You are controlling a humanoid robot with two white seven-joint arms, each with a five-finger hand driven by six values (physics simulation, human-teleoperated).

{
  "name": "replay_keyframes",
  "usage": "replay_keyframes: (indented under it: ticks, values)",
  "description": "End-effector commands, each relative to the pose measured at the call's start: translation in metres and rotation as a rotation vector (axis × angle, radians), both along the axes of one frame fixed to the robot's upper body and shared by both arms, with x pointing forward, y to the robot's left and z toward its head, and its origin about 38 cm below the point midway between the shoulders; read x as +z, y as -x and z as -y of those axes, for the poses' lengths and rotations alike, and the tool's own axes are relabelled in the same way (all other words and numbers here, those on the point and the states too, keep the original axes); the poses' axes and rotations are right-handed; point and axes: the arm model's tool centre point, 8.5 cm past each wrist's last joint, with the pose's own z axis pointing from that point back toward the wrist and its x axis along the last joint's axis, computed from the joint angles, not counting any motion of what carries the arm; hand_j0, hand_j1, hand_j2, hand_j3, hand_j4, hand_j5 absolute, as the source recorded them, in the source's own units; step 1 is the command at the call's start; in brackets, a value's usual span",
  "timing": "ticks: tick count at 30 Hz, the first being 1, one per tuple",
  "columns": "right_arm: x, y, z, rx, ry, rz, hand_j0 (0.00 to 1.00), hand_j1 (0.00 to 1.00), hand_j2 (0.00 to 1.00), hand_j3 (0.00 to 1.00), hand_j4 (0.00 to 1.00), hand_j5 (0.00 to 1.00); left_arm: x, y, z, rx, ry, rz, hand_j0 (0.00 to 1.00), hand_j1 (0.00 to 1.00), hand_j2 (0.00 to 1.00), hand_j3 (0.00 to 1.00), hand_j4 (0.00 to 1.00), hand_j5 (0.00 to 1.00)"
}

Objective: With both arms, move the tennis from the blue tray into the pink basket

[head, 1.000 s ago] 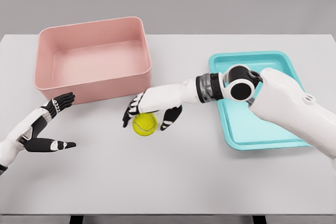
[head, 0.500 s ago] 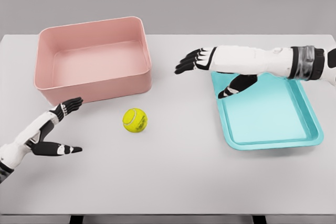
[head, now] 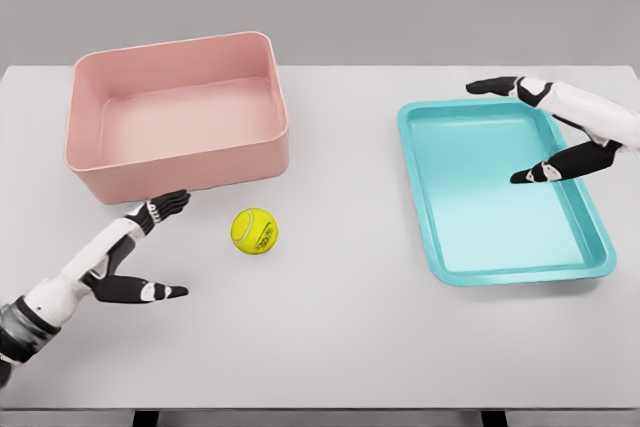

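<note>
Right hand (head: 560,132) now back over tray (head: 600,247), spread, empty; left hand (head: 135,252) spread near tennis (head: 254,231).

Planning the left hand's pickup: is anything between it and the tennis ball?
No. Only bare table separates the open left hand from the tennis ball. The pink basket lies just behind.

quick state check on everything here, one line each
tennis ball: on the table, ungrasped, in front of the basket
pink basket: upright, empty
blue tray: flat, empty
left hand: open, beside the ball, not touching
right hand: open, over the tray
</note>
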Motion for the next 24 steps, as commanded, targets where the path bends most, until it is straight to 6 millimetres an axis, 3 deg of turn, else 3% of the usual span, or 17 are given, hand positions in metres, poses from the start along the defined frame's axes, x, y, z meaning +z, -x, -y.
replay_keyframes:
  ticks: [1,5,8,11,14,20,24]
  values:
    - [0.005,0.002,-0.003,0.013,-0.018,0.004,1.0,1.0,1.0,1.0,1.0,1.0,-0.002,0.001,0.009,-0.003,0.029,0.0,1.0,1.0,1.0,1.0,1.0,1.0]
    - [0.032,0.017,-0.03,0.113,-0.01,0.087,1.0,1.0,1.0,1.0,1.0,1.0,0.002,0.0,0.014,-0.01,0.047,0.012,1.0,1.0,1.0,1.0,1.0,1.0]
    - [0.058,0.022,-0.009,0.076,0.065,0.132,1.0,1.0,1.0,1.0,1.0,1.0,0.002,-0.001,0.022,-0.011,0.073,0.017,1.0,1.0,1.0,1.0,1.0,1.0]
    - [0.071,0.032,-0.008,0.094,0.112,0.155,1.0,1.0,1.0,1.0,1.0,1.0,0.002,-0.002,0.026,-0.011,0.091,0.022,1.0,1.0,1.0,1.0,1.0,1.0]
    - [0.072,0.033,-0.006,0.09,0.126,0.151,1.0,1.0,1.0,1.0,1.0,1.0,0.004,-0.004,0.026,-0.009,0.09,0.028,1.0,1.0,1.0,1.0,1.0,1.0]
    - [0.05,0.038,-0.005,0.09,0.126,0.089,1.0,1.0,1.0,1.0,1.0,1.0,0.011,-0.013,0.029,-0.006,0.092,0.031,1.0,1.0,1.0,1.0,1.0,1.0]
    - [0.054,0.038,-0.003,0.088,0.136,0.097,1.0,1.0,1.0,1.0,1.0,1.0,0.002,-0.016,0.029,0.02,0.038,-0.046,1.0,1.0,1.0,1.0,1.0,1.0]
